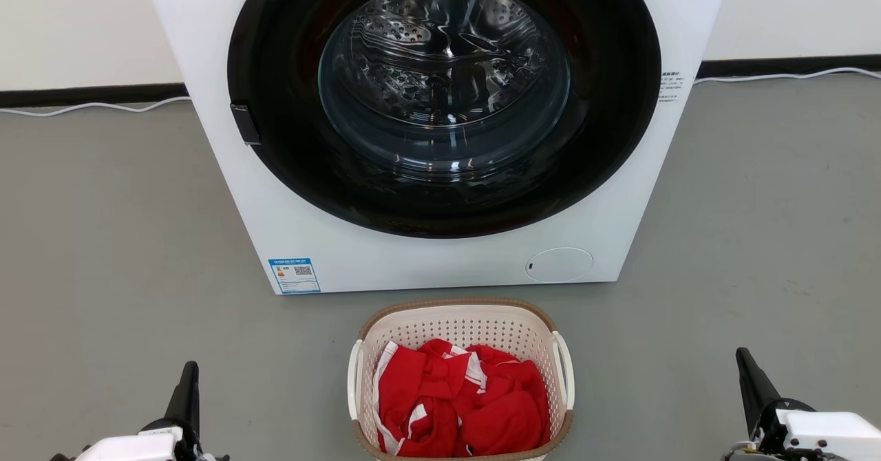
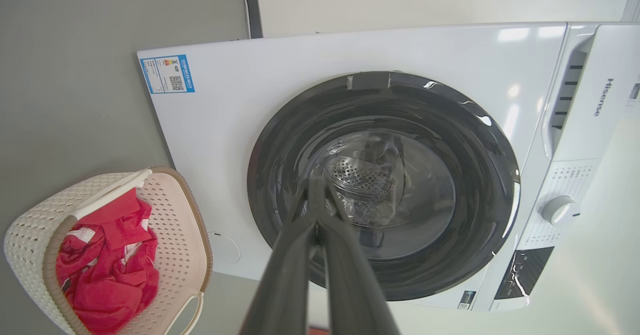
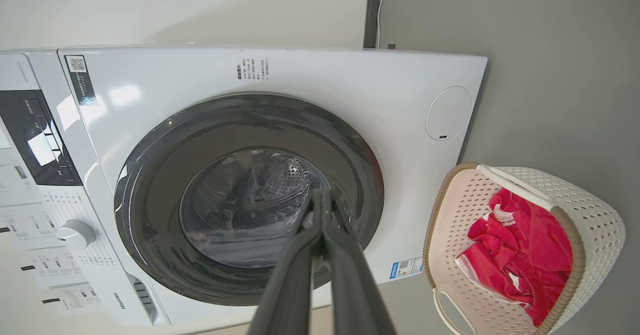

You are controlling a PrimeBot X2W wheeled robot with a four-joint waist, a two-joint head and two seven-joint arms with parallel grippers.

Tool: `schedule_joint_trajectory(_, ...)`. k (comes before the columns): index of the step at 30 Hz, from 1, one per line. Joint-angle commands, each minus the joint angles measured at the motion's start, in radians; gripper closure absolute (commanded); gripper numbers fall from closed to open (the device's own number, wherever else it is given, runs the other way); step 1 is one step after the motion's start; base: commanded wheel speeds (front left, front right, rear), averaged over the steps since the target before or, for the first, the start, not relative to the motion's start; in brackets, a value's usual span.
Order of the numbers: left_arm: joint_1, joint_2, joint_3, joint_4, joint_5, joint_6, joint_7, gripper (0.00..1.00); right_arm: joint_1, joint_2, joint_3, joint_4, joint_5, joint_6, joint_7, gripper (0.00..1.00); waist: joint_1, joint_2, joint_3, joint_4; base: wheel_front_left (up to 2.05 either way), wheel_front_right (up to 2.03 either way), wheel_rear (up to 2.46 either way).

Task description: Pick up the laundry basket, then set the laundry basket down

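The laundry basket [image 1: 460,323], cream-white and perforated with a brown rim and two white side handles, stands on the grey floor at the bottom centre of the head view, with red and white clothing inside. It also shows at the lower left of the left wrist view [image 2: 30,225] and the lower right of the right wrist view [image 3: 595,215]. My left gripper [image 1: 188,371] is at the lower left, well clear of the basket, fingers together and empty [image 2: 316,185]. At the lower right sits my right gripper [image 1: 745,359], also shut and empty [image 3: 320,197], apart from the basket.
A white front-loading washing machine [image 1: 427,261] with a round dark door stands just behind the basket. A white cable [image 1: 89,106] runs along the dark skirting at the wall. Grey floor [image 1: 124,241] spreads to both sides of the basket.
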State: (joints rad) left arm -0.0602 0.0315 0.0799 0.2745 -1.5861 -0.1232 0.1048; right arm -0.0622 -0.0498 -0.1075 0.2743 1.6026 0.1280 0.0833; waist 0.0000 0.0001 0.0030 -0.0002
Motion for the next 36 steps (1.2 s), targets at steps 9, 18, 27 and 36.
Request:
schedule_joint_trajectory(9,-0.048,0.019,0.035,-0.029,-0.022,-0.007,0.009,1.0,-0.044,-0.015,0.014,-0.031,0.023,0.003,0.014,1.0,0.0,-0.0001,0.0,0.0,0.0,0.0,0.0)
schedule_joint_trajectory(18,-0.048,0.019,0.035,-0.029,-0.022,-0.007,0.009,1.0,-0.044,-0.014,0.012,-0.03,0.021,0.003,0.015,1.0,0.0,-0.0001,0.0,0.0,0.0,0.0,0.0)
schedule_joint_trajectory(27,-0.048,0.019,0.035,-0.029,-0.022,-0.007,0.009,1.0,-0.044,-0.012,0.009,-0.03,0.019,0.003,0.017,1.0,0.0,-0.0001,0.0,0.0,0.0,0.0,0.0)
schedule_joint_trajectory(36,-0.048,0.019,0.035,-0.029,-0.022,-0.007,0.009,1.0,-0.044,-0.011,0.008,-0.03,0.018,0.003,0.019,1.0,0.0,-0.0001,0.0,0.0,0.0,0.0,0.0)
